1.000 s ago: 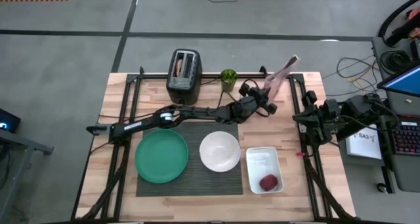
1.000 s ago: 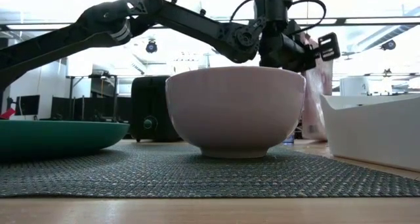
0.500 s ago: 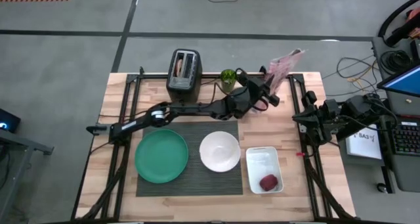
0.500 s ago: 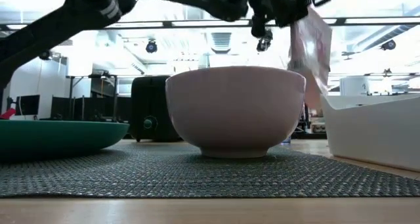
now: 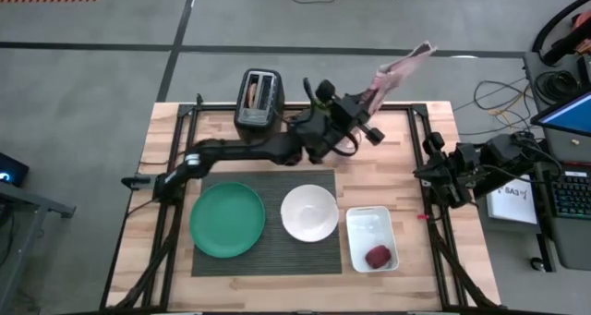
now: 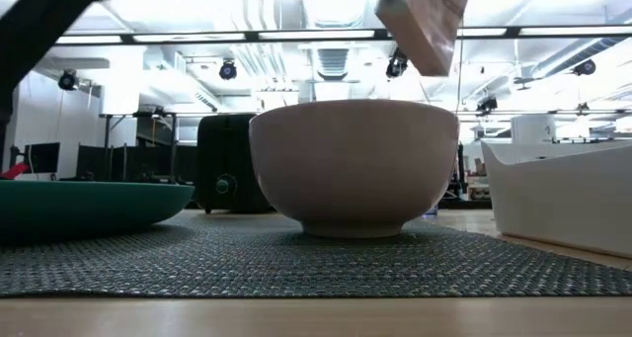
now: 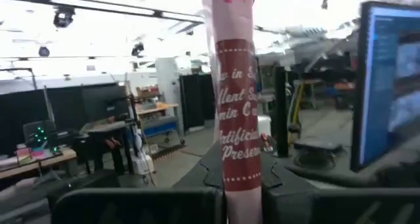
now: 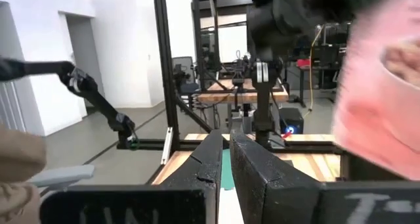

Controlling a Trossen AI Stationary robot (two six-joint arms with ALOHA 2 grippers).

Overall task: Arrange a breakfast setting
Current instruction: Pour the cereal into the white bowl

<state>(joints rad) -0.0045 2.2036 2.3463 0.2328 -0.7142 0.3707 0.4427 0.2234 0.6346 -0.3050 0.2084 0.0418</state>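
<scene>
Your left end effector [image 5: 363, 109] grips the one pink cereal box [image 5: 397, 72] aloft.
Below: one round green plate [image 5: 227, 220], one white bowl [image 5: 309, 212]; right end effector [image 8: 226, 159] pinched narrow.

Green plate [image 5: 227, 220], white bowl [image 5: 309, 212], black toaster [image 5: 258, 100], seemingly pink box [image 5: 395, 72]

The left arm [image 5: 249, 151] spans the placemat's [image 5: 268, 260] back edge beside the toaster [image 5: 259, 95]; the right front table corner [image 5: 443, 269] stays open.
</scene>
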